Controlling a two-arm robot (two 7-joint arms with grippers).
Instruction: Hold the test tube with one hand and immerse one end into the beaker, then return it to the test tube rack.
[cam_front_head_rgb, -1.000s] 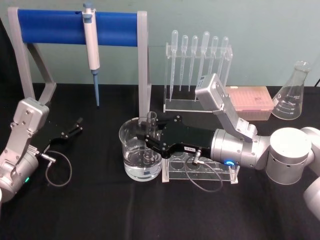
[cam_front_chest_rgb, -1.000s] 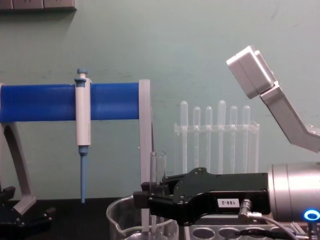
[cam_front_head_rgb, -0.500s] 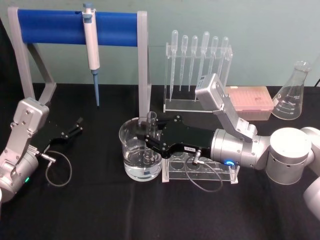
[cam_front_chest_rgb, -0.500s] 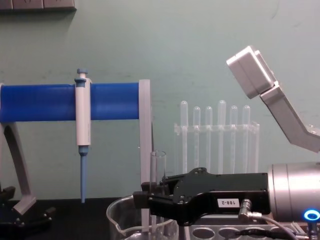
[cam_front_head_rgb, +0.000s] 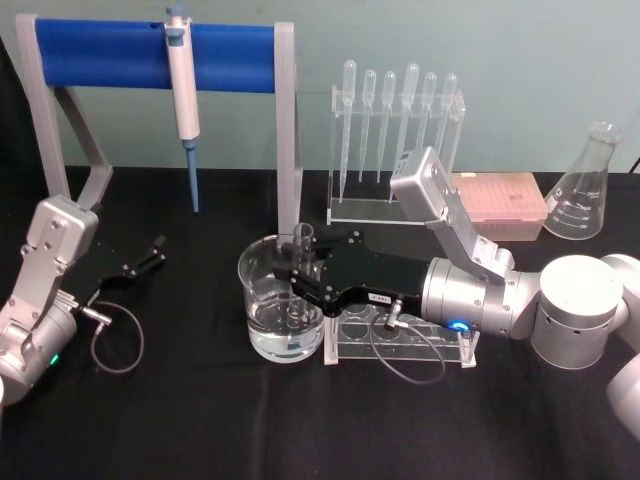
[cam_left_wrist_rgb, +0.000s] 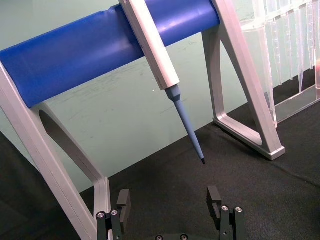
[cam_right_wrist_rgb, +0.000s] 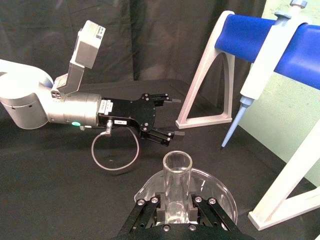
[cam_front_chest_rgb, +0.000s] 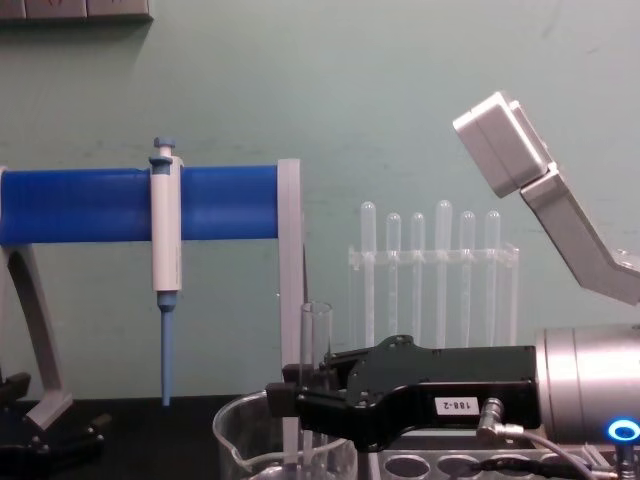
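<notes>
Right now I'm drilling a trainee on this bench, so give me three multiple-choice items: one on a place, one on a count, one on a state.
1. Where is the lower end of the test tube?
A. inside the beaker
B. on the table
C. in the flask

2. How many pipettes stand in the clear holder?
A. three
B. six
C. nine

3. The left gripper is:
A. shut on the pipettor
B. shut on a cable
C. open and empty

Answers:
1 A: the right gripper holds it upright, dipping into the beaker.
2 B: six bulb tops stand in a row.
3 C: its fingers stand apart with nothing between them.
</notes>
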